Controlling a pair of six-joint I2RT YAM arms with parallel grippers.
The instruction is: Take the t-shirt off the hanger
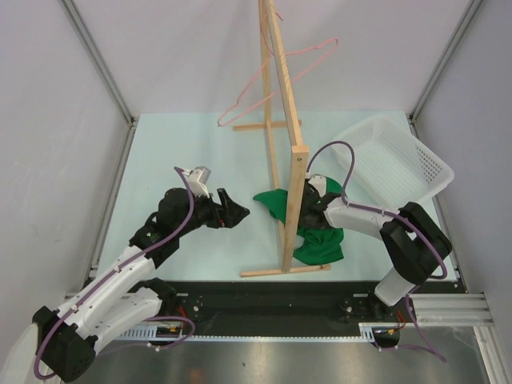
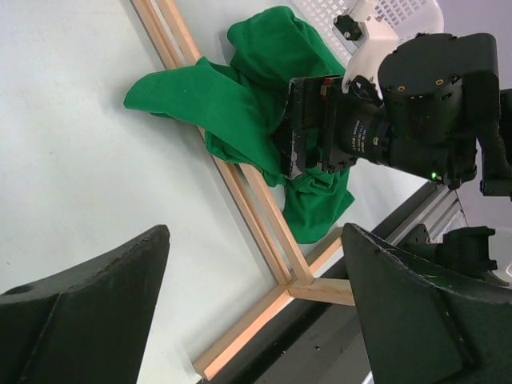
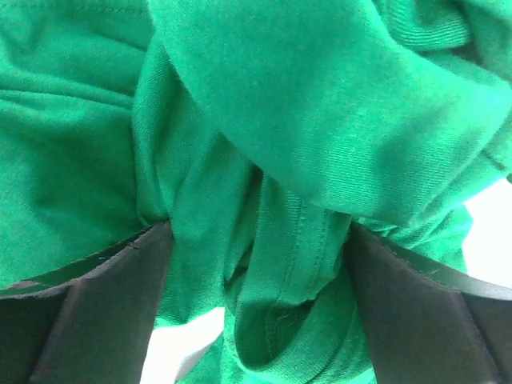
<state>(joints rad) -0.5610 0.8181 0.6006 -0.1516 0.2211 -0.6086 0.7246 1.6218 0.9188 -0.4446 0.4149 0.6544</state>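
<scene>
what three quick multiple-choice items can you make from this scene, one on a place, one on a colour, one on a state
1. Where is the t-shirt?
A. hung on the hanger
B. crumpled on the table at the foot of the wooden rack
C. folded flat in a drawer

2. What colour is the hanger?
A. pink
B. blue
C. black

3. How is the left gripper?
A. shut on cloth
B. open and empty
C. shut on the hanger

Answers:
1 B, the green cloth lies bunched across the rack's base bar.
2 A, the thin wire up on the rack is pink and bare.
3 B, its fingers are spread over the table with nothing between them.
</scene>
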